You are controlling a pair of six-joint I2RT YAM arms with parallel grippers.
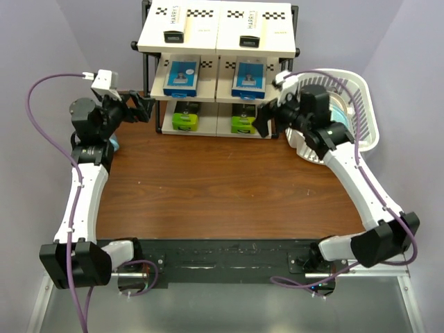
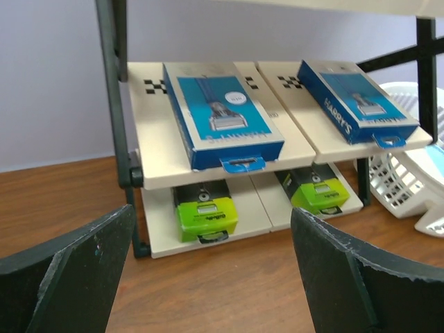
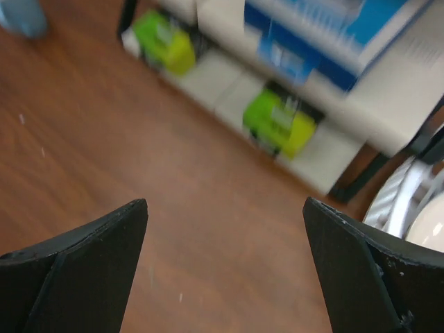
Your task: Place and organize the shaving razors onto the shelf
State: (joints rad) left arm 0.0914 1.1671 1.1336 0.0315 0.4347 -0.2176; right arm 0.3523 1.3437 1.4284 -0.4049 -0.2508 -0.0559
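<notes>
The shelf (image 1: 205, 41) holds 6 shaving razors (image 1: 184, 75), 2 per tier.

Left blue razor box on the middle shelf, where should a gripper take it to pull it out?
Probably the left blue box is best gripped at its front end, with the hang tab, which juts just past the middle board. Come in level from the front, since the box lies flat and the top board sits above it.

Cream shelf (image 1: 156, 38) with checkered strips and black frame, blue boxes (image 1: 182, 76), lime-and-black boxes (image 1: 186, 116), white boxes (image 1: 175, 17), brown table (image 1: 229, 187), white basket (image 1: 364, 111)
</notes>
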